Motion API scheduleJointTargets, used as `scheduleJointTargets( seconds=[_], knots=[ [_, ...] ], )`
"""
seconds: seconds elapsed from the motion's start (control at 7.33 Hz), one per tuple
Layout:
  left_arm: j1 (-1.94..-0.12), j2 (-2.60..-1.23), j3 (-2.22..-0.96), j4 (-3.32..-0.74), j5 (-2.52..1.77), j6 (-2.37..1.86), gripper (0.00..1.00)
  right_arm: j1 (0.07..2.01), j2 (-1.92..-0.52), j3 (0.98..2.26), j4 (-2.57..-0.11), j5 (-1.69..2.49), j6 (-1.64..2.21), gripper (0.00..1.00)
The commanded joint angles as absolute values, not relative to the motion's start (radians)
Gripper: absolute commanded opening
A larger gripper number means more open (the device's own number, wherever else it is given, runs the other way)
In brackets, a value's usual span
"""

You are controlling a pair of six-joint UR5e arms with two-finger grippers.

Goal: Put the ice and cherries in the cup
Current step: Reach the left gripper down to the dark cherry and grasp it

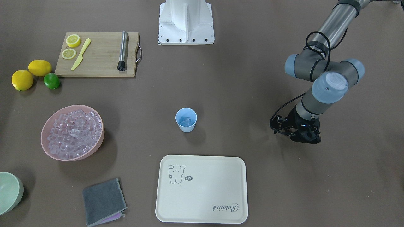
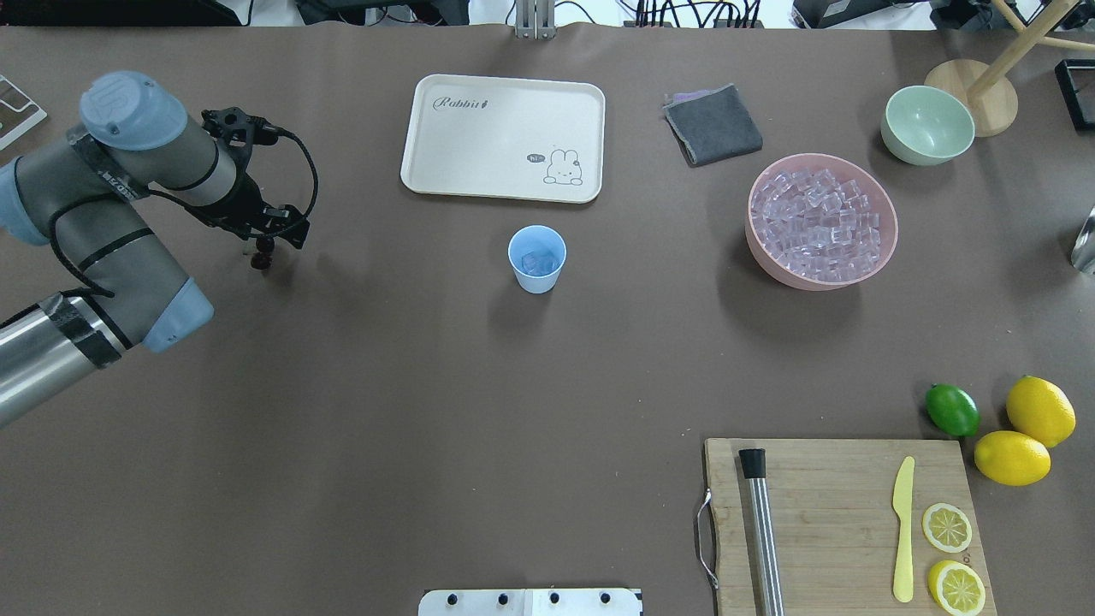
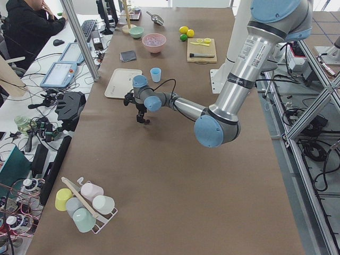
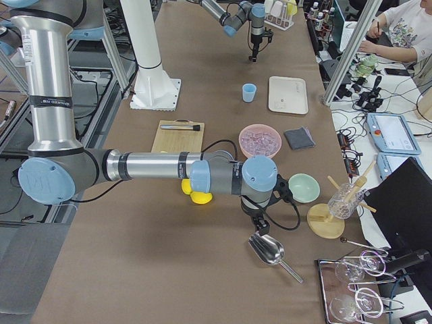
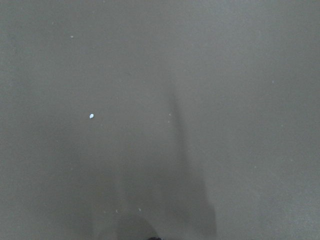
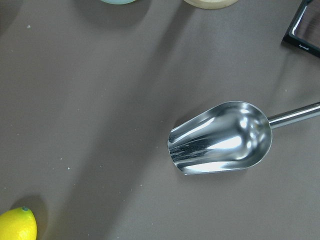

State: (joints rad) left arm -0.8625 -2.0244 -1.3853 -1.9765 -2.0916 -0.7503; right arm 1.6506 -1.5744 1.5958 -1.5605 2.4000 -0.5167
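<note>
Cherries [image 2: 260,257] on table under open left gripper [image 2: 264,245], for drop into cup [image 2: 537,257] at three o'clock; right gripper [image 4: 261,223] state: cannot tell.

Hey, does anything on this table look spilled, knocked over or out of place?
Nothing looks spilled or damaged. The cup stands upright with ice in it, the pink bowl holds its cubes, and the cherries lie under the left gripper. The metal scoop lies empty on the table.
</note>
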Motion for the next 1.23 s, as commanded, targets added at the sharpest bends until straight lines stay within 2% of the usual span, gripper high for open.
scheduleJointTargets(
  seconds=[0.0,0.27,0.41,0.68,0.95,1.09],
  knots=[
    [-0.858,-2.023,-1.384,-1.976,-2.091,-0.749,0.8,1.651,-1.608,1.595,-1.514,2.401,-0.514,0.99],
    [-0.851,-2.023,-1.384,-1.974,-2.089,-0.752,0.68,1.651,-1.617,1.601,-1.513,2.401,-0.514,0.99],
    [-0.853,-2.023,-1.384,-1.974,-2.089,-0.752,0.49,1.651,-1.615,1.598,-1.514,2.401,-0.514,0.99],
    [-0.853,-2.025,-1.382,-1.973,-2.089,-0.752,0.22,1.651,-1.615,1.597,-1.513,2.401,-0.515,0.99],
    [-0.854,-2.026,-1.382,-1.968,-2.083,-0.752,0.04,1.651,-1.602,1.588,-1.513,2.399,-0.515,0.99],
    [-0.859,-2.028,-1.384,-1.967,-2.083,-0.752,0.0,1.651,-1.601,1.588,-1.513,2.401,-0.515,0.99]
  ],
)
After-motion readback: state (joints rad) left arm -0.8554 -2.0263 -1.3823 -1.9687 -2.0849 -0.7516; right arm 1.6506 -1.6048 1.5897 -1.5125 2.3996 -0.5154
